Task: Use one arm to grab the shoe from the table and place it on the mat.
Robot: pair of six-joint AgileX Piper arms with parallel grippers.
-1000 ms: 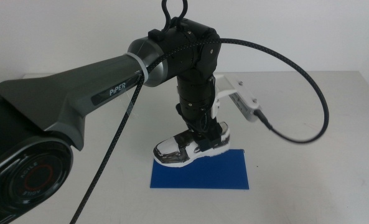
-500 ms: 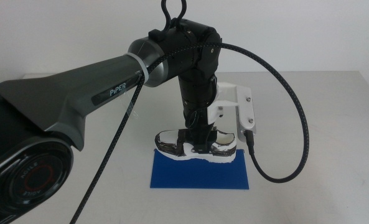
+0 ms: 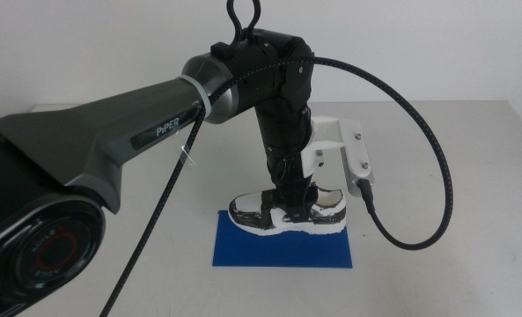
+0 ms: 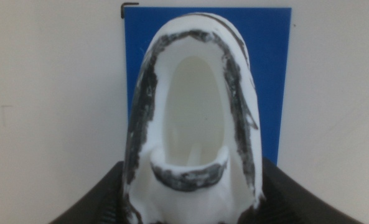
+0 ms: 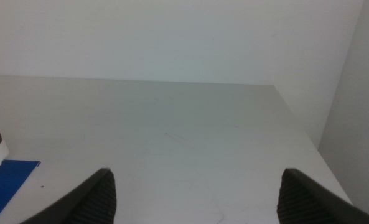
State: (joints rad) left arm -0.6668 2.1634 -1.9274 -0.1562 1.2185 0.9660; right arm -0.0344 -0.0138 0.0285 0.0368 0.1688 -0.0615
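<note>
Middle view: the left end effector [image 3: 293, 211] clamps the sneaker [image 3: 289, 214] over the blue mat's [image 3: 283, 246] 12 o'clock edge on the bench [image 3: 454, 176].

Left wrist view: its jaws squeeze the sneaker's heel sides.

Right wrist view: the right end effector [image 5: 196, 193] waits, jaws wide apart, empty.

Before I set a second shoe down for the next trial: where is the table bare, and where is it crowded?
Bare table lies right of the mat, out to the far right corner, and along the near edge in front of the mat. The middle is crowded: the left gripper holds the shoe over the mat's far edge, cable looping right. The left arm covers the left side.
</note>
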